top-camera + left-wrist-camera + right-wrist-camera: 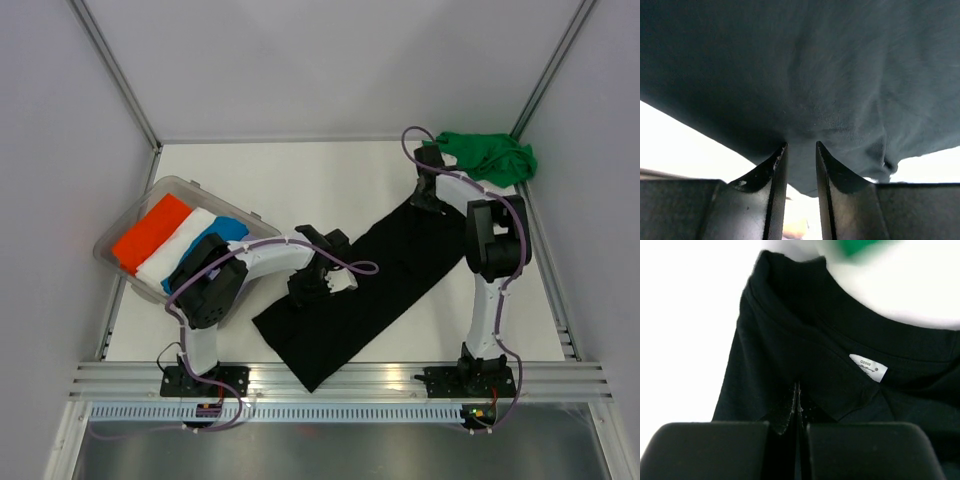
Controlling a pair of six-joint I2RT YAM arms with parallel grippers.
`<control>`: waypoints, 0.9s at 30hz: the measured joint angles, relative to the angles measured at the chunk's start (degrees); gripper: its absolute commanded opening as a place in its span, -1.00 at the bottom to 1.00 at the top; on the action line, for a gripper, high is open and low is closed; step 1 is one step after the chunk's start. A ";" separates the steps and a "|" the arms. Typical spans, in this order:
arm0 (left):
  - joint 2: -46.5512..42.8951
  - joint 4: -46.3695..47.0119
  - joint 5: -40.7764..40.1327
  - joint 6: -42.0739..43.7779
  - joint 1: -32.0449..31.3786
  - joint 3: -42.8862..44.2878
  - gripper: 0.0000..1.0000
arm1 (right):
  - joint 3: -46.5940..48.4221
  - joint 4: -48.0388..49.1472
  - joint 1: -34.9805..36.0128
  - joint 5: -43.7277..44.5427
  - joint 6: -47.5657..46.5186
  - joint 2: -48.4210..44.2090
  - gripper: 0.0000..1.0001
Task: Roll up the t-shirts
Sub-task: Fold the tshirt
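Note:
The black t-shirt lies folded into a long strip, running diagonally from the near middle to the back right. My left gripper is at its left edge, jaws narrowly apart with black fabric beneath the empty fingertips. My right gripper is at the collar end. Its jaws are shut, tips together against the cloth, beside the white neck label. The green t-shirt sits crumpled in the back right corner, a blurred green patch in the right wrist view.
A clear plastic bin at the left holds folded orange, white and blue cloths. A metal rail runs along the near edge, and frame posts stand at the back corners. The white table shows behind the black shirt.

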 measured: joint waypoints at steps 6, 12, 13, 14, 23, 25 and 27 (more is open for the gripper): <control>-4.07 -2.75 2.97 -0.37 -0.52 -1.84 -0.28 | 12.57 -1.92 7.87 -0.31 2.93 8.20 -0.99; -4.50 -4.09 4.90 -0.44 -0.52 -2.23 -0.27 | 30.12 -3.56 11.72 -3.04 6.82 19.12 -0.99; -4.50 -4.11 5.31 -0.48 -0.50 -2.23 -0.27 | 32.85 -3.65 12.07 -4.04 7.54 20.85 -0.99; -4.50 -4.11 5.55 -0.52 -0.52 -2.23 -0.26 | 35.26 -3.41 12.31 -5.11 8.26 22.40 -0.98; -4.52 -4.68 9.66 -1.44 -0.52 -1.75 -0.07 | 44.72 -0.63 12.79 -12.92 10.40 28.33 -0.31; -4.52 -5.01 10.32 -1.49 -0.52 -0.68 -0.05 | 44.65 0.50 12.63 -13.60 10.34 28.04 -0.08; -4.79 -4.96 10.84 -1.49 -0.52 0.55 -0.03 | 43.34 1.38 12.31 -14.38 10.21 26.58 0.00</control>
